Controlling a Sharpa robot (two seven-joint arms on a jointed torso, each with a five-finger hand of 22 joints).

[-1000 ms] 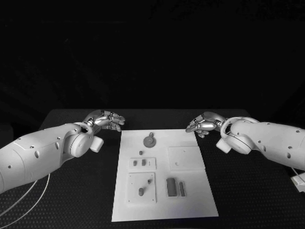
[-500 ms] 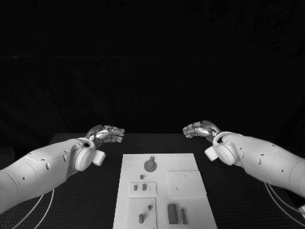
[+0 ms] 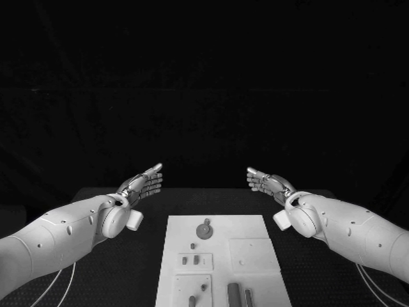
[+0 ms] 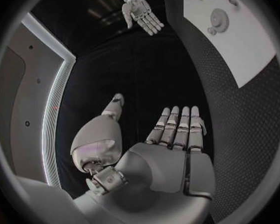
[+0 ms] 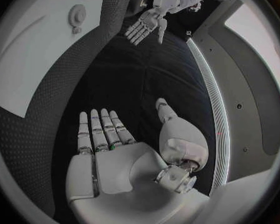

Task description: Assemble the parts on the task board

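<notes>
The white task board [image 3: 181, 230] lies in the middle of the black table. On it sit a round grey part [image 3: 204, 227], a small plate with two short parts [image 3: 195, 260], a square plate [image 3: 252, 251] and two long bars [image 3: 234, 294]. My left hand [image 3: 143, 182] and right hand [image 3: 266, 181] hover past the board's far corners, fingers stretched straight and close together, holding nothing. The left wrist view shows my left hand [image 4: 171, 134] flat, the right hand [image 4: 140, 12] opposite, and the board [image 4: 239, 40]. From the right wrist I see my right hand [image 5: 109, 134], the left hand [image 5: 143, 26] and the round part [image 5: 76, 16].
Bare black table [image 3: 131, 268] flanks the board on both sides under my forearms. Thin cables [image 3: 62, 281] hang by the left arm, and another cable [image 3: 370, 288] runs by the right arm.
Both hands have uncurled from loosely bent fingers to straight fingers. The whole head picture has shifted, so the camera tilted up; the board and parts lie as before.
</notes>
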